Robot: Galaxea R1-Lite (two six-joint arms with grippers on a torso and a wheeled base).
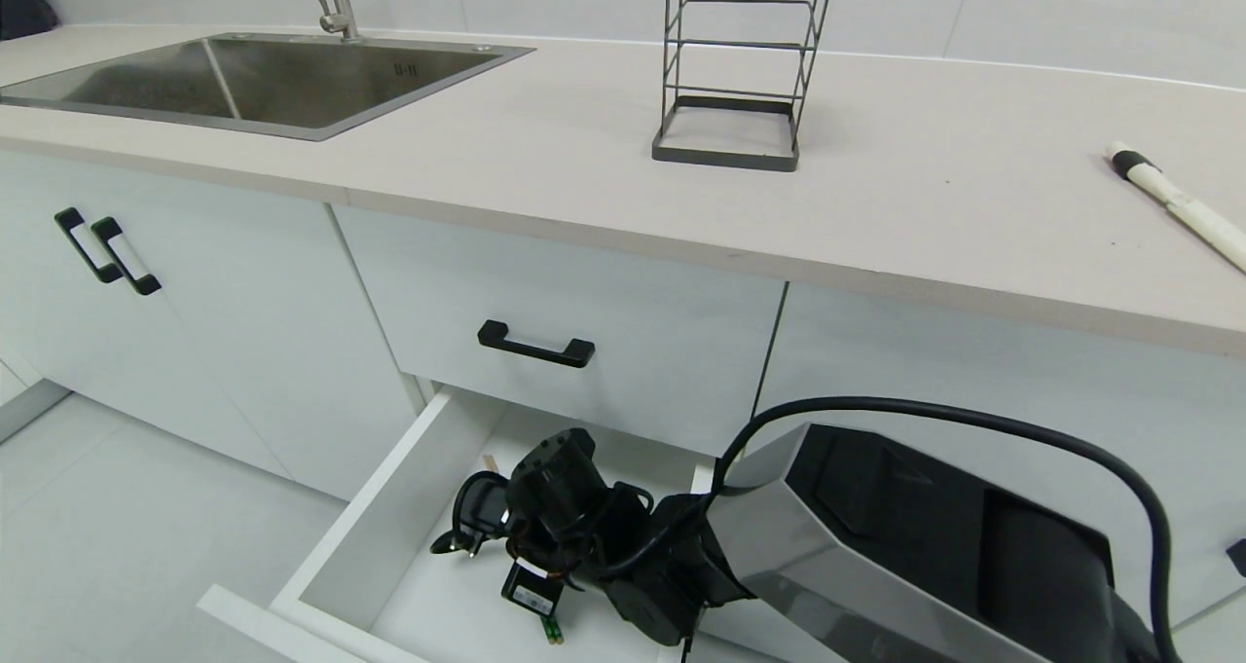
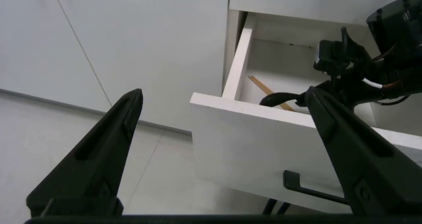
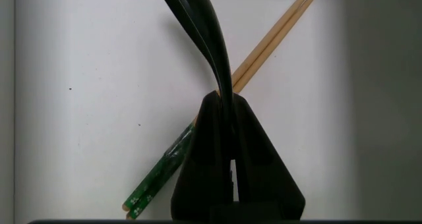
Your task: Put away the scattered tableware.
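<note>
Inside open drawer (image 1: 382,527), right hand (image 3: 226,104) clamped on black spoon (image 3: 198,20), left hand (image 2: 224,95) apart beyond front edge

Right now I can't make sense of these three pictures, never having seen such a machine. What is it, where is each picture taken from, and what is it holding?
It is a two-armed robot at a kitchen counter. The wide picture comes from a camera on its head, looking down: the counter carries a sink, a wire rack and, at the robot's right, a white utensil. Below, a drawer stands open with the right arm reaching into it.

The other two pictures come from cameras on the wrists. The right wrist's shows the right gripper, a two-fingered clamp, shut on the handle of a black spoon over chopsticks lying on the drawer's floor. The left wrist's shows the left gripper open and empty, outside the drawer's front.
</note>
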